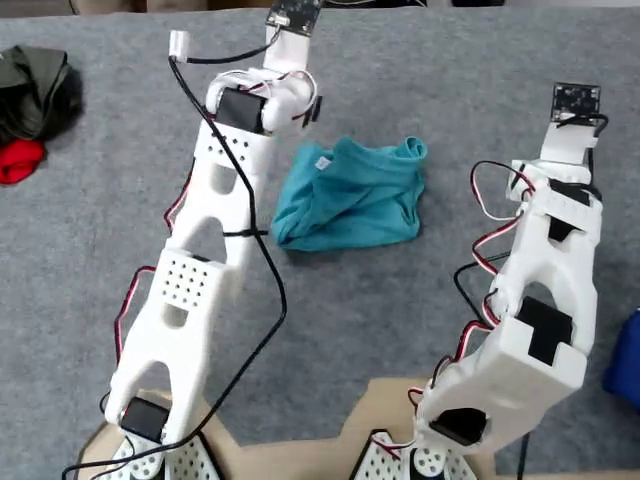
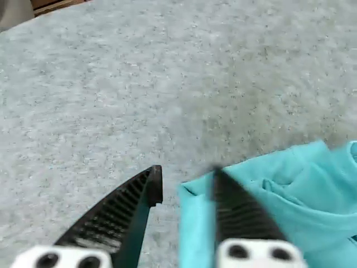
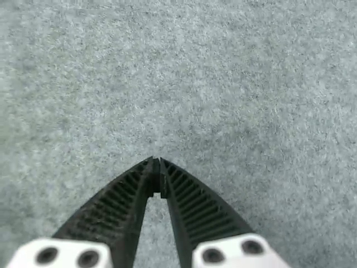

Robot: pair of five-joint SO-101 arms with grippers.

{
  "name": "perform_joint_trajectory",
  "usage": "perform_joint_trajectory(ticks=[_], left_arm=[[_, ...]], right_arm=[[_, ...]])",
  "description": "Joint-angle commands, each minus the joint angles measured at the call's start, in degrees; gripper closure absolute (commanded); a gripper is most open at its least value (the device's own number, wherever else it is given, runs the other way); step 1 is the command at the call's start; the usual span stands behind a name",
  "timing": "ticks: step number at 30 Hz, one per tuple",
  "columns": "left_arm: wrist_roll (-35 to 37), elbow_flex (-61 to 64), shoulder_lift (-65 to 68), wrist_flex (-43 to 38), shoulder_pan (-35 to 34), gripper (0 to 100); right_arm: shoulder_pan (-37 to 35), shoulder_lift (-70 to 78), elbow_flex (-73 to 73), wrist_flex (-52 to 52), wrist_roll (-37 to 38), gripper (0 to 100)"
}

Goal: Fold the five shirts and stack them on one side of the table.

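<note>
A crumpled teal shirt [image 1: 350, 195] lies on the grey felt table [image 1: 420, 60], roughly at its middle. My left gripper [image 2: 187, 176] is open just above the felt at the shirt's far-left corner; one finger [image 2: 237, 215] overlaps the teal shirt [image 2: 301, 206] edge and the other [image 2: 125, 209] is over bare felt. Nothing is held between them. My right gripper [image 3: 157, 163] is shut on nothing, its tips pressed together over bare felt to the right of the shirt. The right arm [image 1: 550, 260] stands at the right side of the table.
A dark olive garment [image 1: 35, 90] and a red one [image 1: 20, 160] are bunched at the far left edge. Something blue [image 1: 625, 360] shows at the right edge. Cardboard [image 1: 300, 455] lies under the arm bases at the front.
</note>
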Motion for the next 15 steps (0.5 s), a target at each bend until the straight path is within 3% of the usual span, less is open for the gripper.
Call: perform_joint_trajectory(ticks=[1,9,15], left_arm=[[0.26,-2.37,1.27,-1.05,0.0,97],[0.18,-2.73,4.35,8.7,5.19,98],[0.44,-2.64,2.77,10.29,10.11,98]], right_arm=[[-0.92,-0.31,-2.86,0.35,0.62,99.0],[-0.92,-0.31,-2.86,0.35,0.62,99.0],[-0.92,-0.31,-2.86,0.35,0.62,99.0]])
